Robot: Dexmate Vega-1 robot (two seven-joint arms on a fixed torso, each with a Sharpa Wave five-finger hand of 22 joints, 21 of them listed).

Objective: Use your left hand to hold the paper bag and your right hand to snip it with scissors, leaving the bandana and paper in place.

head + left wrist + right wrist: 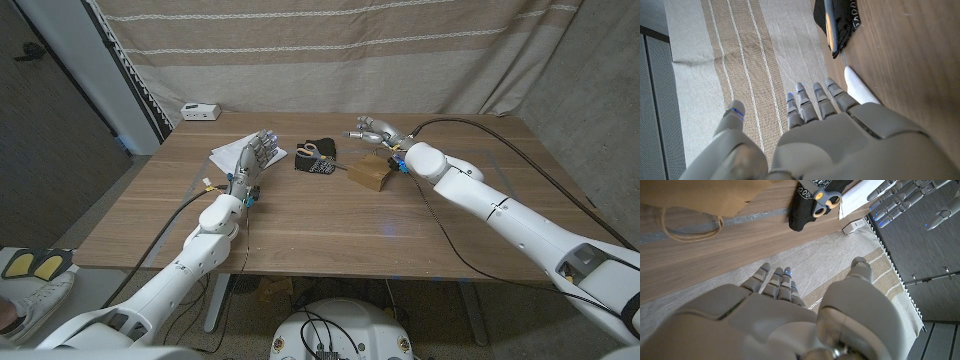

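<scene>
The brown paper bag (370,173) lies on the table right of centre, and its twine handle (690,227) shows in the right wrist view. Grey-and-orange scissors (312,150) lie on the black bandana (318,162) at the middle back. White paper (240,152) lies to the left. My left hand (256,153) is raised over the paper, fingers apart and holding nothing. My right hand (376,130) hovers just behind the bag, fingers stretched toward the bandana and holding nothing. The scissors (822,200), bandana (802,215) and left hand (900,195) also show in the right wrist view.
A small white box (201,111) sits at the table's far left corner. A striped curtain (330,50) hangs behind the table. A black cable (500,140) runs along my right arm. Bare wood (330,225) spans the table's near half.
</scene>
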